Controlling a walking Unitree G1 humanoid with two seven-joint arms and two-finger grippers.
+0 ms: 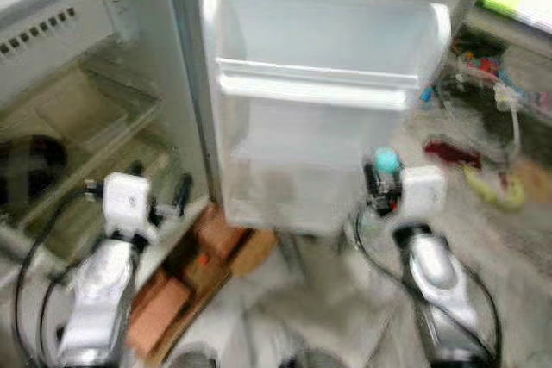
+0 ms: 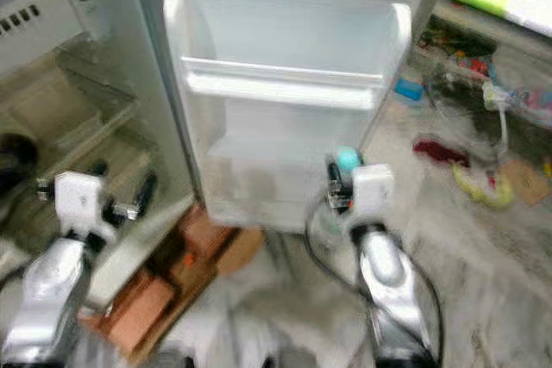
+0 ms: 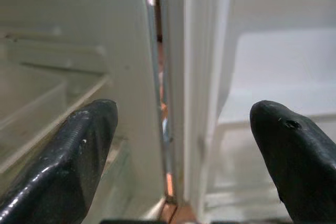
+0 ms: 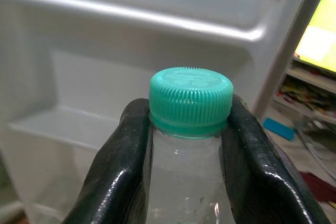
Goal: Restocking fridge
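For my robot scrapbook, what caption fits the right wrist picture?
Right gripper pinching a clear bottle under its teal cap, facing the open fridge door.

One fridge (image 1: pixel 103 84) is standing open, its one door (image 1: pixel 319 101) showing two shelves. One bottle (image 4: pixel 189 182) with one green cap (image 4: pixel 190 100) is sitting between two black fingers (image 4: pixel 118 171). Two grippers are showing, left (image 1: pixel 159 189) and right (image 1: pixel 379 180).
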